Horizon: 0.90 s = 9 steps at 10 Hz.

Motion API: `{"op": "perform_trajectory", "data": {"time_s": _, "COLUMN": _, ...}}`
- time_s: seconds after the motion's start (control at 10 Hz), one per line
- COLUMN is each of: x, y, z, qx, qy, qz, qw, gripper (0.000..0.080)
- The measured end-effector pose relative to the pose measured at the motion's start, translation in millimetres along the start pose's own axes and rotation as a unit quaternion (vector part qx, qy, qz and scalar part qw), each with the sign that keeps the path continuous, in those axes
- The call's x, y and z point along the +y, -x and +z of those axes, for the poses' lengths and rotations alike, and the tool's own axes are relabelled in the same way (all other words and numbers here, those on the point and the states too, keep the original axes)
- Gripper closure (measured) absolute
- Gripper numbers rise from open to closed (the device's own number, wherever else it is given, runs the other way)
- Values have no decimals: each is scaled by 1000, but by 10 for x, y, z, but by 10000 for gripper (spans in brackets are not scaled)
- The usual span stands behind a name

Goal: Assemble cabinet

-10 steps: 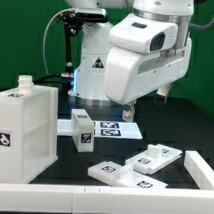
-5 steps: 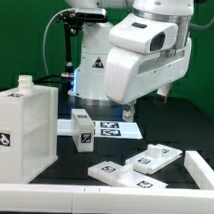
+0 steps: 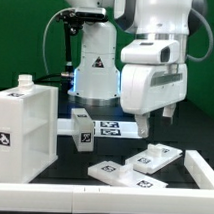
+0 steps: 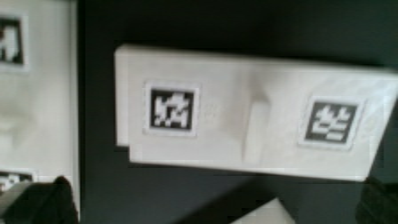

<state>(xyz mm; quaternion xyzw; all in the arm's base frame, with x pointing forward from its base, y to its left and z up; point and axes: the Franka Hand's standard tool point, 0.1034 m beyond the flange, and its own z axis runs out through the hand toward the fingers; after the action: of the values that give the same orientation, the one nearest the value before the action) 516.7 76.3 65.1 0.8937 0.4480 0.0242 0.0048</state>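
The gripper point(image 3: 143, 126) is hovering over a flat panel point(image 3: 153, 155) near the railed edge of the worktop point(image 3: 199, 133), seemingly lining up a pick. Its fingers are spread wide open.

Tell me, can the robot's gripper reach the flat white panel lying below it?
Probably yes. The gripper hangs above the flat white panel with nothing between them, and the wrist view shows its tagged top face bare. The cabinet box stands off to the exterior view's left.
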Motion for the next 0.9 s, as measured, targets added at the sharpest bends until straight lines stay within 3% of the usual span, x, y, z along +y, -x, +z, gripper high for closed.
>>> {"op": "perform_trajectory", "data": {"time_s": 0.2, "x": 11, "y": -17, "z": 11, "qx": 2, "qy": 1, "qz": 2, "qw": 1000, "gripper": 2}}
{"op": "perform_trajectory", "data": {"time_s": 0.3, "x": -52, "y": 24, "z": 97, "qx": -2, "qy": -5, "qz": 9, "qw": 1000, "gripper": 2}}
{"op": "perform_trajectory", "data": {"time_s": 0.5, "x": -166, "y": 14, "z": 325, "qx": 10, "qy": -3, "qz": 15, "qw": 1000, "gripper": 2}}
{"op": "perform_trajectory", "data": {"time_s": 0.6, "x": -199, "y": 52, "z": 420, "qx": 5, "qy": -10, "qz": 17, "qw": 1000, "gripper": 2}}
{"op": "perform_trajectory", "data": {"time_s": 0.7, "x": -199, "y": 49, "z": 450, "qx": 4, "qy": -12, "qz": 19, "qw": 1000, "gripper": 2}}
{"op": "perform_trajectory", "data": {"time_s": 0.8, "x": -196, "y": 47, "z": 445, "qx": 5, "qy": -11, "qz": 18, "qw": 1000, "gripper": 133}}
{"op": "perform_trajectory", "data": {"time_s": 0.9, "x": -198, "y": 48, "z": 447, "qx": 4, "qy": -11, "qz": 18, "qw": 1000, "gripper": 133}}
